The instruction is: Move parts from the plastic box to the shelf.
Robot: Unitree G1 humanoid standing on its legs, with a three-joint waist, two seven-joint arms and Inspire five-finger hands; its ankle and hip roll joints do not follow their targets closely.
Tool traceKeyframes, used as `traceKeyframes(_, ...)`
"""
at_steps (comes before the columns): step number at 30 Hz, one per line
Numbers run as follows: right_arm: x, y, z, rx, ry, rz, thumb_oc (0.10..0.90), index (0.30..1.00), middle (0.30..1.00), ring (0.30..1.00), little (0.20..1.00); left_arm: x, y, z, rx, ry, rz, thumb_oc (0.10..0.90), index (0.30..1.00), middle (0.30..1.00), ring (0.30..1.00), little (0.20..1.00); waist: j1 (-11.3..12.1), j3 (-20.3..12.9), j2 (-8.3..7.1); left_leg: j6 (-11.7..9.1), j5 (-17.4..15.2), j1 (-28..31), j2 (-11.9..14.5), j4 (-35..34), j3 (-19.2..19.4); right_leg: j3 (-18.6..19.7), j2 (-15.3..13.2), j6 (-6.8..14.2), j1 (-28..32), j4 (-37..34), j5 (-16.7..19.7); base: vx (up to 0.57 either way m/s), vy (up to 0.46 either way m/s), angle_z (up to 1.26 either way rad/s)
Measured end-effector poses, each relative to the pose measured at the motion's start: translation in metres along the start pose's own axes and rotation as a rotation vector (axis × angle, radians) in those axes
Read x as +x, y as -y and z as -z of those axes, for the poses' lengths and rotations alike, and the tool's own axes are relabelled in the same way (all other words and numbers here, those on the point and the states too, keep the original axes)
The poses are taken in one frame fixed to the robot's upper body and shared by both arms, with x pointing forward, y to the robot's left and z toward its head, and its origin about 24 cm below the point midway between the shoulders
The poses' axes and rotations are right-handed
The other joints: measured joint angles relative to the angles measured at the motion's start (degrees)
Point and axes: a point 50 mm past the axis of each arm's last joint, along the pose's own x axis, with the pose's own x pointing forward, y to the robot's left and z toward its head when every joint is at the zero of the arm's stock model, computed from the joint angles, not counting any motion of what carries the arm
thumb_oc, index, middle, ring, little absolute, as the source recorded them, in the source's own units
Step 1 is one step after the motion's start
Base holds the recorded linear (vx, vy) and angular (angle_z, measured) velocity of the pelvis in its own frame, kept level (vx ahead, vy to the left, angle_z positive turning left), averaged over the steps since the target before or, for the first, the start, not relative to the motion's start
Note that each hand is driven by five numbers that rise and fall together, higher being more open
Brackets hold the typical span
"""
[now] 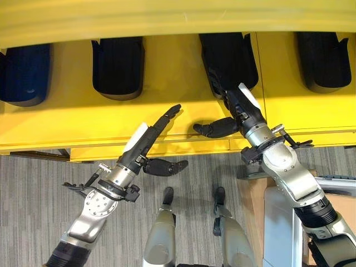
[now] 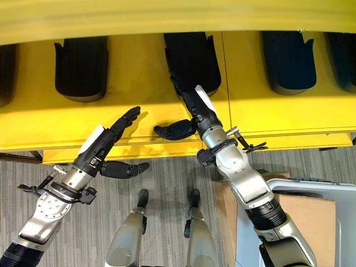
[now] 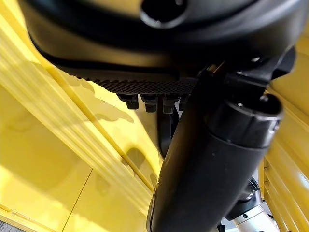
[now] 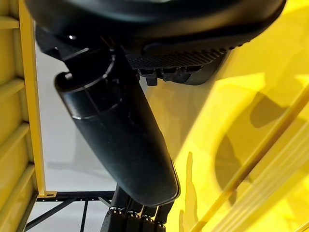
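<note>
Left eye view: Four dark parts lie in a row on the yellow shelf, each with its long axis running from the shelf's front edge toward its back. The right hand reaches over the front edge, its fingers straight along the third part and touching that part's near end; the thumb points sideways. The fingers look relaxed, not clenched. The left hand hovers at the front edge, fingers extended, holding nothing, well apart from the second part.

Right eye view: The grey box shows beside the right arm, below the shelf's front edge. The right hand is the nearer to a part.

Left wrist view: Straight fingers over yellow shelf surface.

Right wrist view: Thumb extended; no part enclosed.
</note>
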Motion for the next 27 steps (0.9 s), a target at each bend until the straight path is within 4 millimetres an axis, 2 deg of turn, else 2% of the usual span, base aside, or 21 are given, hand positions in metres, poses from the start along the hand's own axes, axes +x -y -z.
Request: traceKeyframes(27,0.0011,-0.0015,-0.0006,0.014,0.007,0.048,0.900,1.000,1.000,1.000,1.000,0.0006,-0.0004,0.0008,0.000,-0.010,-0.004,0.900,1.000,1.000,1.000,1.000,-0.10,0.20,0.54,0.55,0.39,0.29,-0.92,-0.19,0.29,0.19,-0.98,0.16,0.00,0.26,0.08,0.00,0.000,0.00)
